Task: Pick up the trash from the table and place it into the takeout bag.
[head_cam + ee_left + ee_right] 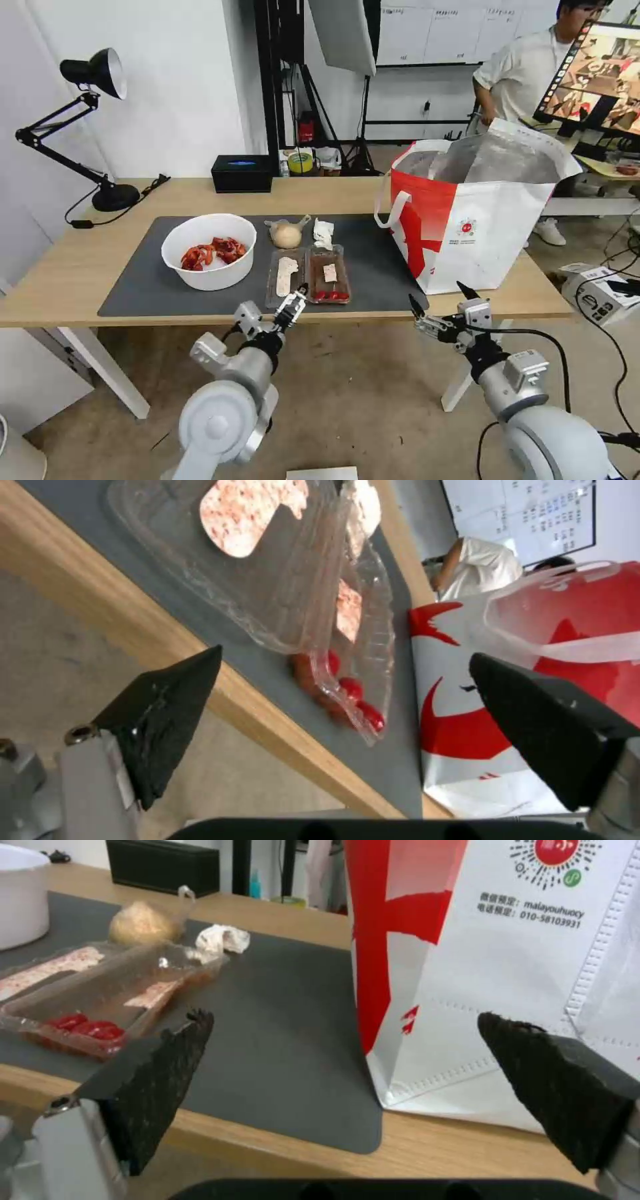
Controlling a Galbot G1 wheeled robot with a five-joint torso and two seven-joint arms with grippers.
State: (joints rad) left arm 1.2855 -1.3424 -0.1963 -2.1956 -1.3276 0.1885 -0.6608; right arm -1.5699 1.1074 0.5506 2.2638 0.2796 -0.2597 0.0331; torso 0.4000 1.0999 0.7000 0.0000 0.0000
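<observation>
Nothing bagged yet: my left gripper [298, 298], spread wide, nears the clear two-compartment plastic tray [309, 275]; my right gripper [440, 301] waits wide near the white-and-red takeout bag [493, 240].

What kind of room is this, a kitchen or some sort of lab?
Probably a lab or studio workspace, not a kitchen: a light stand and whiteboard stand behind the table, and a monitor sits at the right.

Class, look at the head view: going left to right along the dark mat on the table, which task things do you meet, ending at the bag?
White bowl of crayfish shells → clear two-compartment tray → takeout bag. The knotted bag with the beige lump and the crumpled tissue sit behind the tray, overlapping its span, so they are left out.
</observation>
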